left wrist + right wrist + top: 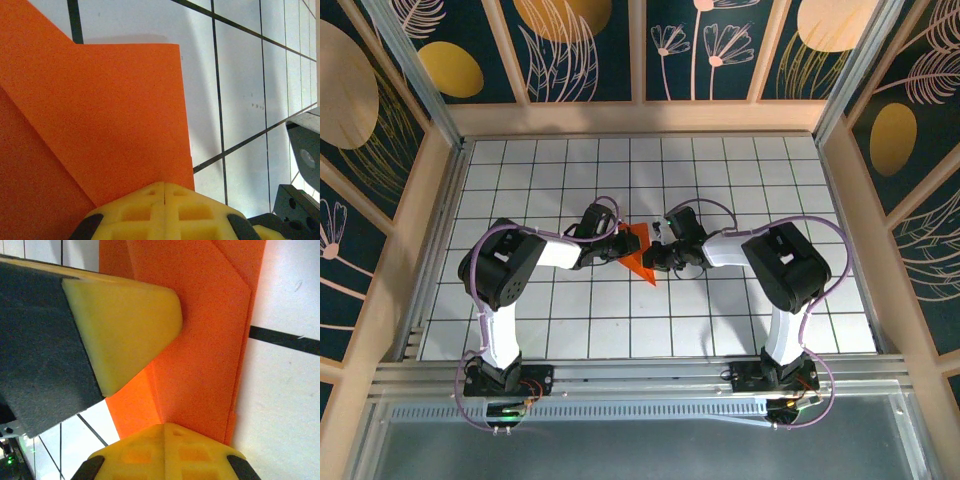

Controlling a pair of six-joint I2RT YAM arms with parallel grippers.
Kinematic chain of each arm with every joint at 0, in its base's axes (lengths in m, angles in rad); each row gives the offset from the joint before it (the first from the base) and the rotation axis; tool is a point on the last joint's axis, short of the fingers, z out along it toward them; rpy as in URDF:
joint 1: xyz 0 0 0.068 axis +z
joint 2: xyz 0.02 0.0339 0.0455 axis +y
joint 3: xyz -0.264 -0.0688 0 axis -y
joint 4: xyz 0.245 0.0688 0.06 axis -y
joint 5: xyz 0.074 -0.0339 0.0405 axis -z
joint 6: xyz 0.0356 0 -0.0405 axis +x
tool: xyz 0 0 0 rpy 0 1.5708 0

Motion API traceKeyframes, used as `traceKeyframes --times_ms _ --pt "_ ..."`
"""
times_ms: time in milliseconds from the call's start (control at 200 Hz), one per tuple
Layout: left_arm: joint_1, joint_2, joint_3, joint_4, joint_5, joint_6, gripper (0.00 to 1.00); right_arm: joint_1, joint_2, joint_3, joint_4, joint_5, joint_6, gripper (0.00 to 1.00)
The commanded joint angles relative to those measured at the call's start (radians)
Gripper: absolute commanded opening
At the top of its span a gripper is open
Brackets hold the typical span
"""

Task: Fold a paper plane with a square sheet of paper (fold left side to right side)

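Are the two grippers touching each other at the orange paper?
Apart. The right wrist view shows it: orange paper and white table lie visible between the yellow tip of the left gripper and the closed tips of the right gripper.

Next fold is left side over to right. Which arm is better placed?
Left, probably: the left gripper, shut, is at the left side of the folded orange paper, where that flap starts. The right gripper, also shut, sits at the right side and could pin it.

Square sheet of paper [640, 252]: bright orange, plain, creased into a pointed wedge. It lies mid-way across the white gridded table [720, 320], tip toward the near edge. Overlapping folded layers show diagonal edges.
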Motion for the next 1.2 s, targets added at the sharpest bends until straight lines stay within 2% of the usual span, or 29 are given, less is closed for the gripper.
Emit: traceKeyframes --times_ms 0,565,891,1191 --pt "0.0 0.027 -0.012 -0.085 -0.06 -0.006 0.0 0.017 -0.01 -0.021 -0.117 0.035 -0.03 0.0" --pt "0.001 0.039 -0.002 -0.098 -0.072 -0.009 0.0 0.033 -0.099 -0.126 -0.111 0.018 -0.018 0.0" --pt "0.0 0.046 0.004 -0.103 -0.072 -0.009 0.0 0.036 -0.131 -0.137 -0.126 0.007 -0.022 0.0" --pt "0.001 0.044 0.004 -0.1 -0.064 -0.004 0.0 0.013 -0.23 -0.121 -0.134 -0.01 -0.018 0.0"
